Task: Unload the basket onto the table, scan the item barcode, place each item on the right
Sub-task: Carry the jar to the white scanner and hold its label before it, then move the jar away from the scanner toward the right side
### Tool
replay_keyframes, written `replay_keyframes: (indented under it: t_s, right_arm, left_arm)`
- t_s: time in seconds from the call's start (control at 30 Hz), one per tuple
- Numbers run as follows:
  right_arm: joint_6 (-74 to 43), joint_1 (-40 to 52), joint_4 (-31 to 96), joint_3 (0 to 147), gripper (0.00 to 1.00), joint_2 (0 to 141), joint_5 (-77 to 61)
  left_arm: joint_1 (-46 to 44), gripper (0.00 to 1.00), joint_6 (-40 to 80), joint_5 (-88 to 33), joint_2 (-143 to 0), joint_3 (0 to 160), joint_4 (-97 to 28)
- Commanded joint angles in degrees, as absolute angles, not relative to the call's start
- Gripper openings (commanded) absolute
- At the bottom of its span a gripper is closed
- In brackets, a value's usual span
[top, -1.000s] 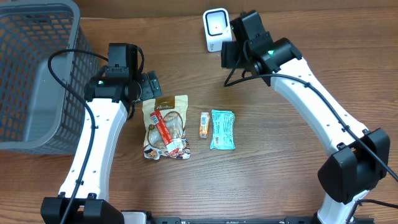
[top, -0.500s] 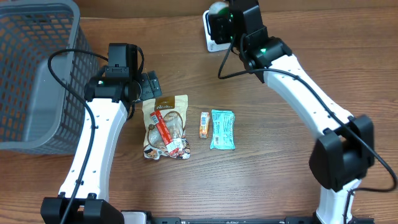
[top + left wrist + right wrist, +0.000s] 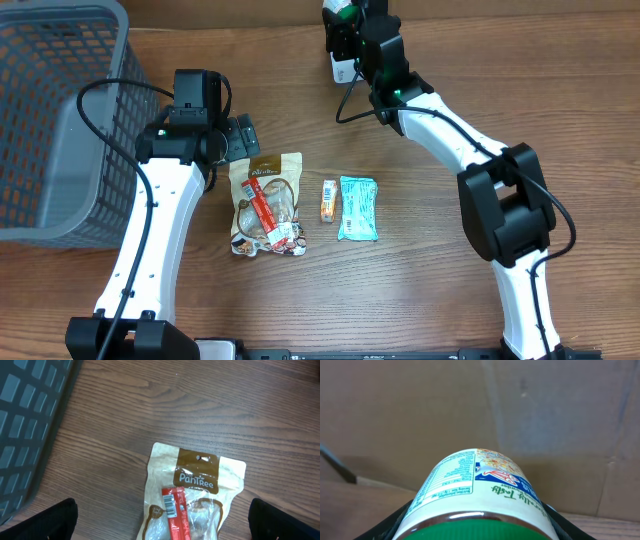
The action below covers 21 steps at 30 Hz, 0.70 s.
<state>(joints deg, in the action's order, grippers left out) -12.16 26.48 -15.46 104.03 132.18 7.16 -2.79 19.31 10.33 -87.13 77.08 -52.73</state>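
My right gripper (image 3: pixel 346 24) is shut on a jar (image 3: pixel 472 485) with a white printed label and a green lid (image 3: pixel 470 532). Its black fingers (image 3: pixel 387 526) press on both sides of the jar. In the overhead view the jar (image 3: pixel 341 9) is raised at the table's far edge, above a white scanner (image 3: pixel 343 70) that the arm mostly hides. No barcode shows on the jar's visible label. My left gripper (image 3: pixel 238 140) hangs open well above the top of a tan snack bag (image 3: pixel 197 480), touching nothing.
A red stick pack with a barcode (image 3: pixel 171 505) lies on the snack bag (image 3: pixel 266 205). An orange sachet (image 3: pixel 328 199) and a teal packet (image 3: pixel 358 208) lie to its right. A grey basket (image 3: pixel 50 120) fills the table's left side. Behind the jar is a brown cardboard wall (image 3: pixel 555 415).
The right arm has swung left and toward the table's far edge, carrying the jar over the scanner and covering it. The left arm and the table items have not moved.
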Motion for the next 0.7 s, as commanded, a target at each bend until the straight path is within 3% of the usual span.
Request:
replay_keyframes:
  t_s: [0.0,0.23,0.67]
  right_arm:
    - [-12.2,25.7,-19.9,105.4,0.04,135.0,8.1]
    - [-12.2,25.7,-30.8,105.4,0.04,140.7,10.6]
    - [-15.5,24.4,-35.5,105.5,0.04,145.9,12.0]
  left_arm:
    - [-3.0,1.0,19.3,10.7,-86.9,77.8,-52.7]
    - [-3.0,1.0,19.3,10.7,-86.9,77.8,-52.7]
    - [-3.0,1.0,19.3,10.7,-86.9,77.8,-52.7]
